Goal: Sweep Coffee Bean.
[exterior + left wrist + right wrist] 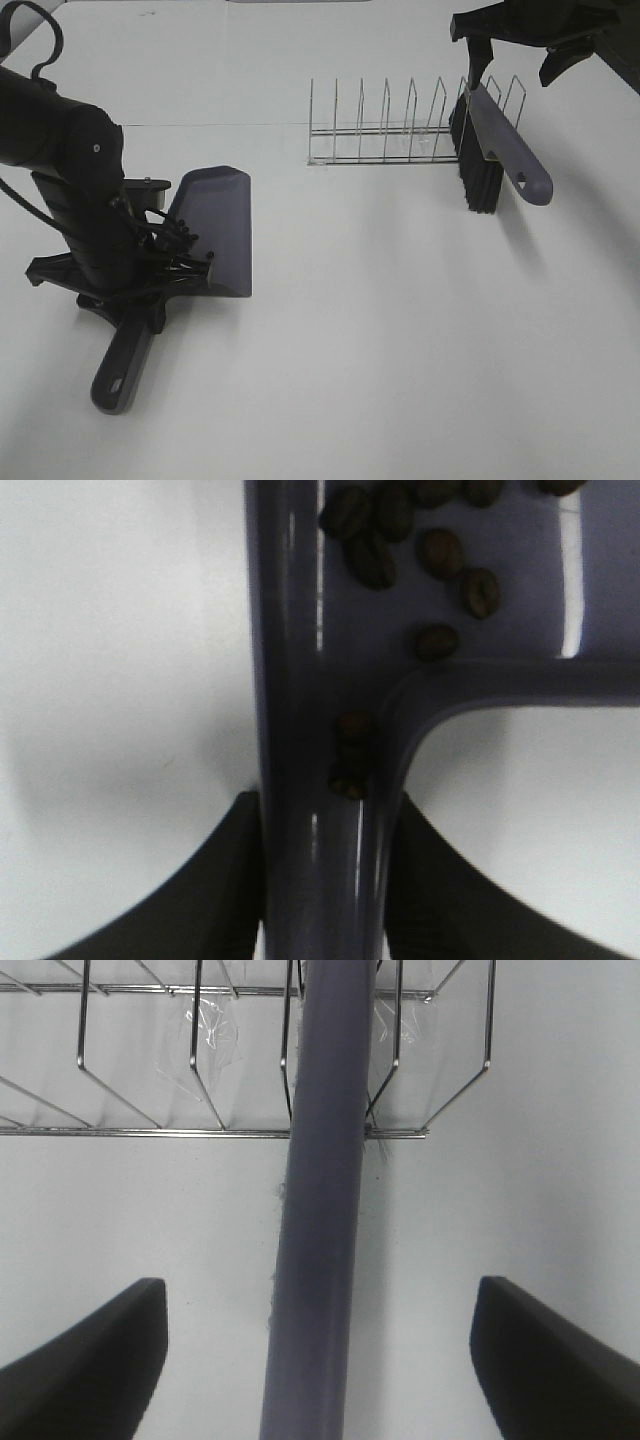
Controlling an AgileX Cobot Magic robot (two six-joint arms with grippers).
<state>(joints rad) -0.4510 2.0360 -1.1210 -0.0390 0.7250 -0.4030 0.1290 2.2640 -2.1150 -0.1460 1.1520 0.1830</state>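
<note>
1. Coffee beans (420,540): loose cluster lying in the pan of the grey-purple dustpan (520,570), seen in the left wrist view just ahead of the left gripper (325,880). Several more run off the frame edge; a full count is not possible.
2. Two beans (350,755) sit apart from the cluster, lodged in the channel where the pan narrows into the dustpan handle (315,860), just ahead of the fingertips. They are blurred.
3. Left gripper: jaws pressed together on the dustpan handle, one dark finger (200,900) against each side. In the high view the left arm covers the grip; only the handle end (120,375) and the pan (215,230) show, flat on the white table (400,350). A few dark beans can be made out on the pan in that view.
4. Right gripper (320,1360): fingers (90,1360) spread wide, well apart from the brush handle (320,1210) that runs between them; no contact is visible. In the high view the gripper (515,55) hangs above the brush.
5. Brush (500,145): stands tilted in the last-but-one slot of the wire rack (400,125), black bristles (478,165) pointing down to the table. Clear tape (215,1030) shows on the rack wires.
6. No brand, label or writing is readable on any item.
</note>
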